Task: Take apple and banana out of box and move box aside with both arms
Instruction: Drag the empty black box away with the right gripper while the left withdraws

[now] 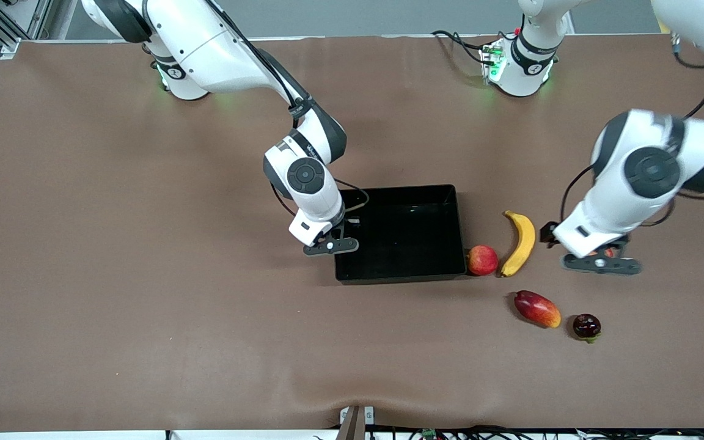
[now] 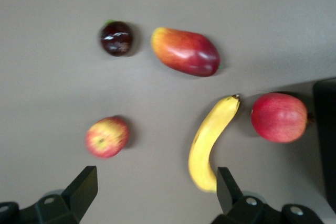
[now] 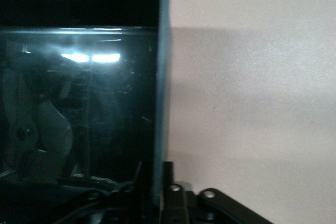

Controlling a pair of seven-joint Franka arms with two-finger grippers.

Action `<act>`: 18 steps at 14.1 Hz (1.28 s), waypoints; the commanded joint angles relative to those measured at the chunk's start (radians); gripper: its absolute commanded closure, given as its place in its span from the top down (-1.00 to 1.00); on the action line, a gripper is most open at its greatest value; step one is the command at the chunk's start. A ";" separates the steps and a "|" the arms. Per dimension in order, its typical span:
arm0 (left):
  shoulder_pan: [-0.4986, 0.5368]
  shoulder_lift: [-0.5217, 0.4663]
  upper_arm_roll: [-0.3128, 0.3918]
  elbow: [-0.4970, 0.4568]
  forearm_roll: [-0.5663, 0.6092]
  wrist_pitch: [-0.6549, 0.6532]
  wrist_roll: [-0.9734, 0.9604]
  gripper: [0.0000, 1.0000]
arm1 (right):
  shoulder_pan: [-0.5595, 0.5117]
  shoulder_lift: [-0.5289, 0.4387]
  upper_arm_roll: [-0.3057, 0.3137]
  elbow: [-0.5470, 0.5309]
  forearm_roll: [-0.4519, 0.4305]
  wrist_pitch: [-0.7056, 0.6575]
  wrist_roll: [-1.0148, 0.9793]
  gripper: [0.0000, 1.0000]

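Pinching the thin wall of the black tray (image 1: 398, 235), the right gripper (image 1: 330, 246) has its fingers closed on the side toward the right arm's end of the table. The tray sits flat near the middle of the table. A pinkish-red round fruit (image 1: 482, 260) touches the tray's wall at the end toward the left arm. Just beside it lies the yellow banana (image 1: 520, 243). Nearer to the front camera lie a red-orange mango (image 1: 536, 308) and a small dark fruit (image 1: 586, 326). The left gripper (image 1: 601, 263) hangs with its fingers wide apart, holding nothing, over the red and yellow apple (image 2: 106, 137), which is near the banana toward the left arm's end.
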 commanded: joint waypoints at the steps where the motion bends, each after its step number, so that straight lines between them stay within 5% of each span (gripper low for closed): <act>1: 0.001 0.019 -0.018 0.165 -0.019 -0.146 0.005 1.00 | -0.007 -0.034 -0.002 0.005 -0.018 -0.049 0.024 -1.00; 4: 0.005 -0.013 -0.023 0.282 -0.048 -0.235 0.006 1.00 | -0.057 -0.117 -0.002 0.000 -0.017 -0.143 0.024 -1.00; 11: -0.005 -0.184 -0.003 0.282 -0.149 -0.348 0.009 1.00 | -0.318 -0.318 0.000 -0.009 -0.004 -0.458 -0.084 -1.00; 14: -0.204 -0.260 0.277 0.241 -0.316 -0.360 0.015 1.00 | -0.480 -0.321 -0.002 -0.035 -0.004 -0.493 -0.260 -1.00; 18: -0.410 -0.333 0.514 0.165 -0.346 -0.380 0.081 1.00 | -0.681 -0.314 -0.004 -0.084 -0.006 -0.487 -0.546 -1.00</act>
